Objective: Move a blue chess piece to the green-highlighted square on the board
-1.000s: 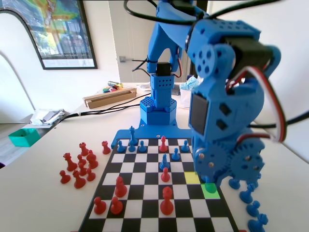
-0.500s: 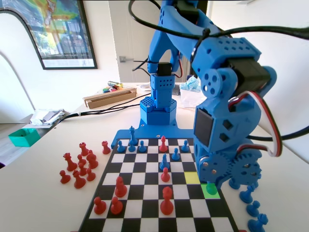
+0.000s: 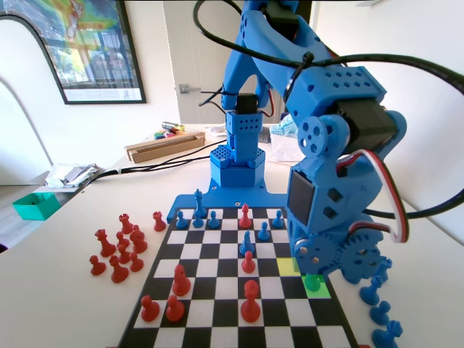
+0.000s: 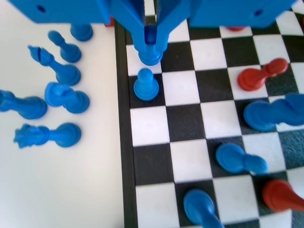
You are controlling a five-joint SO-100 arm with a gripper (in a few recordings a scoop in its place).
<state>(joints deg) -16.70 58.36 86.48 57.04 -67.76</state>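
1. End effector [image 4: 151, 45]: blue, two-fingered, hanging from the top edge of the wrist view; jaws drawn together, pinching the head of a blue pawn [image 4: 150, 56], whose round base shows just below the tips, over the board's edge column. In the fixed view the low, bulky wrist stands over the right side of the board.
2. Second blue pawn [image 4: 146, 85]: upright, on the edge-column square next towards the bottom of the wrist view, just beside the gripped one, free of the jaws.
3. Green-highlighted square [image 3: 315, 284]: in the fixed view at the board's right edge, partly covered by the wrist; a yellow-highlighted square [image 3: 288, 266] adjoins it diagonally, up and to the left. The gripped pawn itself is visible there.
4. Board [image 4: 121, 156]: black-and-white chequered, dark border. In the wrist view it carries further blue pieces at lower right [image 4: 237, 159] and a red pawn [image 4: 260, 76] leaning in the picture at right.
5. Captured blue pieces [image 4: 61, 95]: a cluster on the white tabletop [image 4: 61, 190] left of the board in the wrist view; in the fixed view they stand at lower right.
6. Red pieces [image 3: 119, 246]: a group on the tabletop left of the board in the fixed view; more red pieces [image 3: 250, 299] stand on the near ranks.
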